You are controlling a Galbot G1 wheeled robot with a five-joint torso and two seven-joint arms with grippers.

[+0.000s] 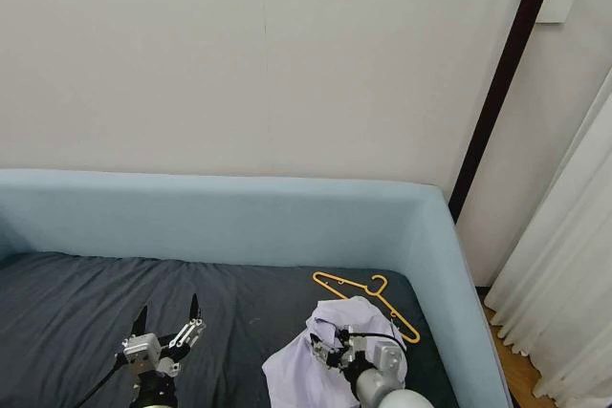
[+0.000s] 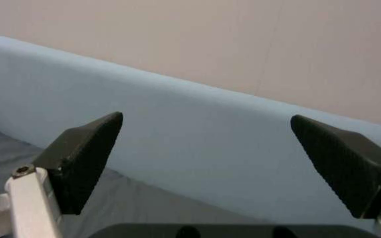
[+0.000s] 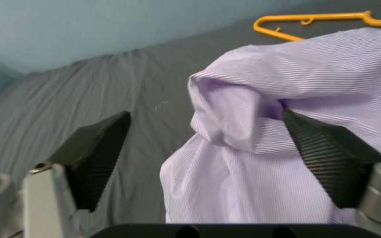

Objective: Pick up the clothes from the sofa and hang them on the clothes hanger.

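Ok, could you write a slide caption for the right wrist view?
Right gripper, open, at a crumpled lilac shirt on the grey sofa seat, orange hanger beyond.

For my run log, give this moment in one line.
left gripper: open, above sofa | right gripper: open at purple shirt | hanger: on sofa

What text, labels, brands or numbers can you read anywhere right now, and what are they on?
None readable. No writing shows on the lilac shirt, the orange hanger, the blue sofa or the wall. The left gripper, open over the sofa, and the right gripper, open at the shirt, carry no markings.
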